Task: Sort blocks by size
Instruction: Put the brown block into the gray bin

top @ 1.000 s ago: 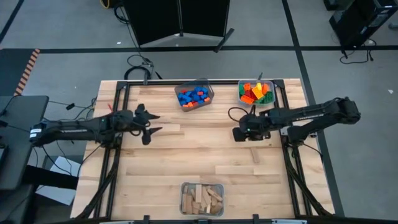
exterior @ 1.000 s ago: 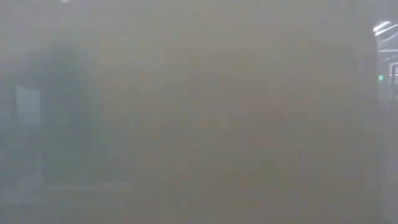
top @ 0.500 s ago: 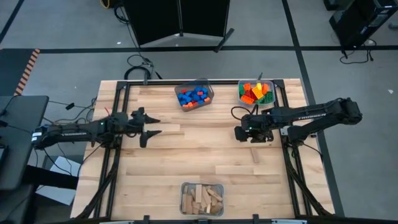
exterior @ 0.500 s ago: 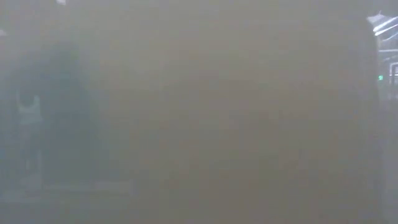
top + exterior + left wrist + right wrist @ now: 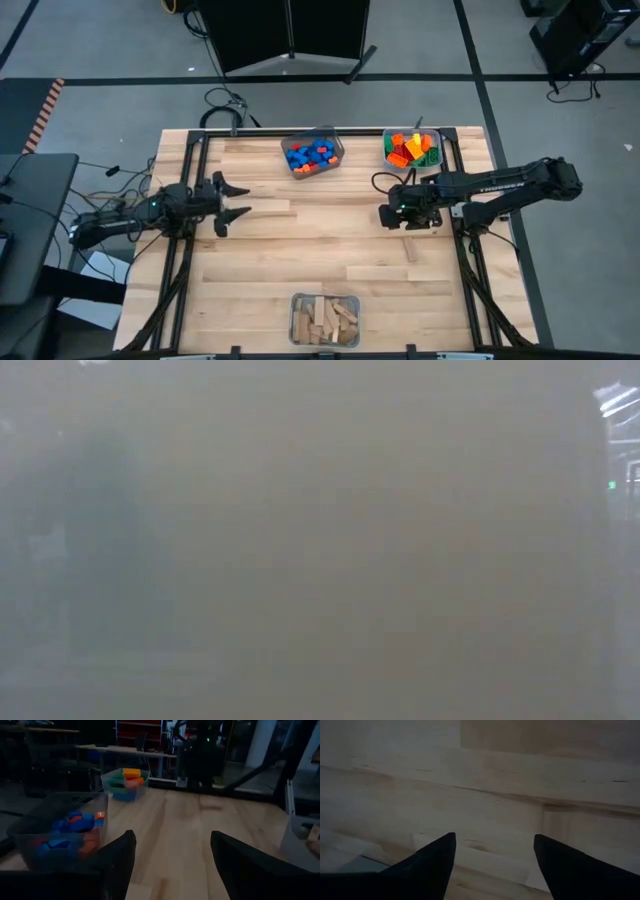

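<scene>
Jaws apart on both the right gripper (image 5: 382, 216) and the left gripper (image 5: 228, 201), with one tan wooden block (image 5: 410, 249) lying loose right of centre in the high view, probably light, stiff and smooth, best pinched across its narrow sides.

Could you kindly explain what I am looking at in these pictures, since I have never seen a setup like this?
Two dark robot arms work at a wooden table. One picture looks down from overhead; one, near the tabletop, shows only haze; two come from cameras on the wrists. The left hand and the right hand are both open and hold nothing. Three clear bins sit on the table: one with mostly blue bricks, one with mixed-colour bricks, one with wooden blocks. Nothing else lies loose that I can make out.
</scene>
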`<state>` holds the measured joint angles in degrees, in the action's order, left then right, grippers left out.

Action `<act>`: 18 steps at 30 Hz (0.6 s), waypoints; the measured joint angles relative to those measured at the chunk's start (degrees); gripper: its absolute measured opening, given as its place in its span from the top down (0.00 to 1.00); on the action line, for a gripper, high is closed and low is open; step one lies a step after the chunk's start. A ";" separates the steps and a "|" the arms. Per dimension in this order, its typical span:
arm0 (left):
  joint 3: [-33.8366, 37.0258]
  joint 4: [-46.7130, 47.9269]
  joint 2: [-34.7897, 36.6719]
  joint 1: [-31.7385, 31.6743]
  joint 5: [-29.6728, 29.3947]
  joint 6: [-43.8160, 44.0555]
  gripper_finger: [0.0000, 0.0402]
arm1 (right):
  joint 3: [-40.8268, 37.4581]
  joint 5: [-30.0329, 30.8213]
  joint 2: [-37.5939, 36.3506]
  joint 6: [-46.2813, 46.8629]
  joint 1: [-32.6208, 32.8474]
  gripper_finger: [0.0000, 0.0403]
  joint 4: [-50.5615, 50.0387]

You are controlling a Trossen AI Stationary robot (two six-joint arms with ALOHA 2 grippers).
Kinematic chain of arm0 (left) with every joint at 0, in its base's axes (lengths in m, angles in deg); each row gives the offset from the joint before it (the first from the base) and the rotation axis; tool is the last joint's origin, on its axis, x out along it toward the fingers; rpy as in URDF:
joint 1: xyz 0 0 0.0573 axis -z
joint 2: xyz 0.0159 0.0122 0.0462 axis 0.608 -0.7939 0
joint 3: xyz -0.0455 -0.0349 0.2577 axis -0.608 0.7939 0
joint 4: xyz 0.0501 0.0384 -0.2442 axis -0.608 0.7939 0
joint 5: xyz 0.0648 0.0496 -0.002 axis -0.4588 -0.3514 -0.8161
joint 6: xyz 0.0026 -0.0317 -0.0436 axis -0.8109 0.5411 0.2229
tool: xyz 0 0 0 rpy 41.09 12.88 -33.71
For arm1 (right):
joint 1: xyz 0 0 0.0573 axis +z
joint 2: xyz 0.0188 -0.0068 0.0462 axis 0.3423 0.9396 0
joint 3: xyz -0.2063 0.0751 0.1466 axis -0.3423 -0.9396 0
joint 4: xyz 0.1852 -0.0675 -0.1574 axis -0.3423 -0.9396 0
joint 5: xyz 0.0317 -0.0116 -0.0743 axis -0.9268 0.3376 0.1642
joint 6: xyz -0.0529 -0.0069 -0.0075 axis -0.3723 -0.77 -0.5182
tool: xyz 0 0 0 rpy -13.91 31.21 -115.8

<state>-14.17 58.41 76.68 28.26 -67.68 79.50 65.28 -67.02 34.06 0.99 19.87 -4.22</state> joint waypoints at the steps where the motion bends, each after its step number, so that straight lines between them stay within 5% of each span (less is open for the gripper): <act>1: 0.00 0.00 -0.01 0.04 0.05 -1.16 0.34 | 0.00 0.00 0.02 -0.32 0.00 0.30 -0.07; 18: 0.09 -1.73 -0.67 0.08 0.11 1.07 0.34 | 0.05 1.68 5.40 -2.63 3.36 0.31 -7.87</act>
<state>-14.08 56.69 76.01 28.34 -67.56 80.57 65.33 -65.33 39.45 -1.64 23.24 -12.09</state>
